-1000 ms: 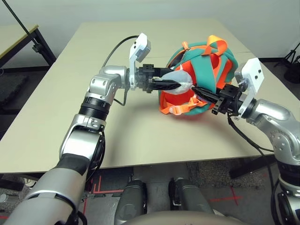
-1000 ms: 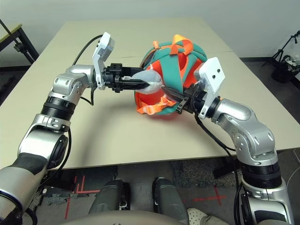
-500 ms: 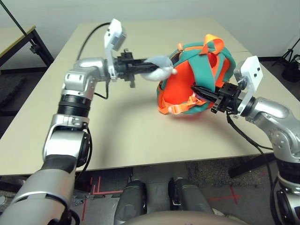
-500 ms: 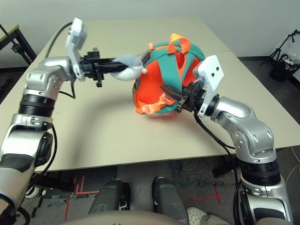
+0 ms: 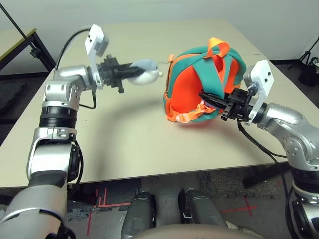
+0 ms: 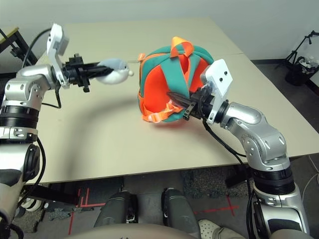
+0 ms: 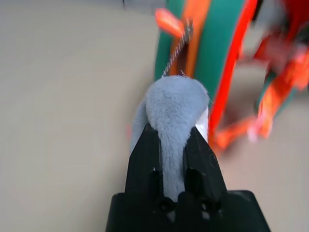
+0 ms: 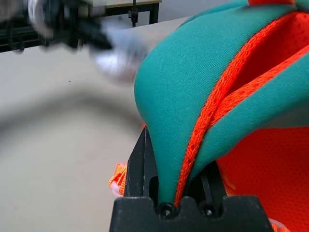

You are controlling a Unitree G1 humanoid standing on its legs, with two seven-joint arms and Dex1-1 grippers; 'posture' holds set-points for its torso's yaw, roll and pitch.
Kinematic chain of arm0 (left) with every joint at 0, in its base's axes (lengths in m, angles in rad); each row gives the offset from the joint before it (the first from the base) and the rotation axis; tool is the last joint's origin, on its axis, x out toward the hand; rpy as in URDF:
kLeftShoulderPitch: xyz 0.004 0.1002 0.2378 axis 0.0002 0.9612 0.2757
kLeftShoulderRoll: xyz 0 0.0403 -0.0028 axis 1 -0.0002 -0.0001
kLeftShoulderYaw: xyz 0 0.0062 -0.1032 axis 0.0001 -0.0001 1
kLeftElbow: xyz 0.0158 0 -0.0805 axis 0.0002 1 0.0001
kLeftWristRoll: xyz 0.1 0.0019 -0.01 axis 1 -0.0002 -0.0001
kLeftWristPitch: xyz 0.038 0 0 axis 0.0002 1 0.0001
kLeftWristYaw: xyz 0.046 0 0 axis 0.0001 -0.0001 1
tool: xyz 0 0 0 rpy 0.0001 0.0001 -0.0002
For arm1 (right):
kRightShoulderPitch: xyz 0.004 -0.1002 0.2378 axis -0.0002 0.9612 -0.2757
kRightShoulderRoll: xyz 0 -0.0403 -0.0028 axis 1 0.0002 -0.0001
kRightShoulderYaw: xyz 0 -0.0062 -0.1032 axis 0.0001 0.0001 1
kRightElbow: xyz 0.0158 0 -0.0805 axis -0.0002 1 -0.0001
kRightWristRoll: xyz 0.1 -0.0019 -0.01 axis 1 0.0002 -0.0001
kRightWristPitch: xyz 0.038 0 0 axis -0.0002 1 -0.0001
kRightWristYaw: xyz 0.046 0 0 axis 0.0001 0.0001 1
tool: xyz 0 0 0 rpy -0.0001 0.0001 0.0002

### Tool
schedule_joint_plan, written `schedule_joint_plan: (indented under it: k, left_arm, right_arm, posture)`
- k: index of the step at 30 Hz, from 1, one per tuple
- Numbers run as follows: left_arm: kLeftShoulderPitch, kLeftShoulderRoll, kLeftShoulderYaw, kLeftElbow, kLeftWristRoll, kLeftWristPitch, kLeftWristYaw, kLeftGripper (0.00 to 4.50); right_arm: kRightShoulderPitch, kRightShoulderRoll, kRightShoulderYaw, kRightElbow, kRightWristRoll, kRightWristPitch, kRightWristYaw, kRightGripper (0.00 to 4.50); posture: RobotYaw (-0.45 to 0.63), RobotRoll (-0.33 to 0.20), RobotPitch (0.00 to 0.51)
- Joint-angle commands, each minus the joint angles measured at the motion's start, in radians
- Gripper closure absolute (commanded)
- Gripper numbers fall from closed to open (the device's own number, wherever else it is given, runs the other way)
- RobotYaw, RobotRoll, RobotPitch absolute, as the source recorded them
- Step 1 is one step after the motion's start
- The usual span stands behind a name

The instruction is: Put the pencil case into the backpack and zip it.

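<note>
- Backpack (image 5: 187,89), on the table (image 5: 129,139), nearer the right edge than the left, set well in from the near edge.
- Left tool (image 7: 171,128): clamped on the plush shark (image 7: 176,99), whose chain (image 7: 177,54) runs to the backpack's side by the orange tab (image 7: 169,22).
- Right tool (image 5: 203,95): clamped on a teal shoulder strap (image 8: 169,96), steadying the backpack.
- Pencil case: position cannot be told; presumably inside the backpack, the step in hand being the zipping.
- Possible failure, slip: the soft plush may slide from the left tool, since its fur compresses under load.
- Possible failure, tipping: a pull to the left may turn or drag the backpack, because only one strap anchors it.
- Possible failure, jam or break: an oblique pull may bind the slider or part the thin chain.
- Writing: no brand, label or lettering is legible.
</note>
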Motion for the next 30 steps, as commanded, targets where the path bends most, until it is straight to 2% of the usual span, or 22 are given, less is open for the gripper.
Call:
schedule_joint_plan:
  k: [1,5,11,12,13,14,18,19,21,23,24,30]
  left_arm:
    - [0.069,0.012,-0.057,0.003,0.054,0.035,-0.004,4.3]
    - [0.093,0.002,-0.086,0.019,0.083,0.011,0.011,4.3]
    - [0.087,-0.001,-0.054,0.066,0.086,-0.04,0.058,4.3]
    - [0.083,0.001,-0.041,0.07,0.08,-0.042,0.068,3.57]
    - [0.077,-0.005,0.0,0.04,0.027,-0.014,0.062,3.33]
    - [0.073,-0.009,0.029,0.017,-0.012,0.009,0.055,2.85]
    - [0.054,-0.021,0.151,-0.078,-0.152,0.138,0.069,1.31]
    - [0.058,-0.011,0.167,-0.098,-0.163,0.152,0.073,0.9]
    - [0.102,0.043,0.176,-0.097,-0.121,0.122,0.093,0.15]
    - [0.153,0.077,0.195,-0.098,-0.097,0.091,0.125,0.0]
    - [0.171,0.084,0.203,-0.104,-0.097,0.083,0.136,0.0]
    - [0.259,0.054,0.332,-0.076,-0.073,-0.075,0.371,0.0]
  right_arm:
    - [-0.011,0.002,0.006,0.007,-0.003,-0.013,0.009,4.36]
    - [-0.013,0.004,0.007,0.009,-0.005,-0.015,0.011,4.36]
    - [-0.009,-0.003,0.009,0.012,-0.021,-0.017,0.011,4.36]
    - [-0.007,-0.01,0.009,0.014,-0.027,-0.018,0.013,4.36]
    - [-0.003,-0.027,-0.003,0.021,-0.028,-0.017,0.024,4.36]
    - [0.0,-0.038,-0.012,0.026,-0.027,-0.016,0.032,3.58]
    - [0.018,-0.109,-0.092,0.037,0.037,0.011,0.1,2.14]
    - [0.024,-0.139,-0.125,0.048,0.061,0.022,0.127,1.75]
    - [0.065,-0.243,-0.218,0.128,0.062,0.015,0.198,1.0]
    - [0.097,-0.3,-0.279,0.212,0.05,-0.012,0.222,0.19]
    - [0.106,-0.312,-0.294,0.238,0.047,-0.024,0.227,0.03]
    - [0.116,-0.29,-0.361,0.496,-0.047,-0.181,0.154,0.03]
  posture:
    - [0.07,0.0,0.049]
    - [0.07,0.0,0.047]
    - [0.07,0.0,0.042]
    - [0.07,0.0,0.042]
    - [0.07,0.0,0.043]
    - [0.07,0.0,0.043]
    - [0.07,0.0,0.044]
    - [0.08,0.0,0.044]
    - [0.09,0.0,0.046]
    - [0.1,0.0,0.05]
    - [0.1,0.0,0.051]
    - [0.13,0.0,0.06]
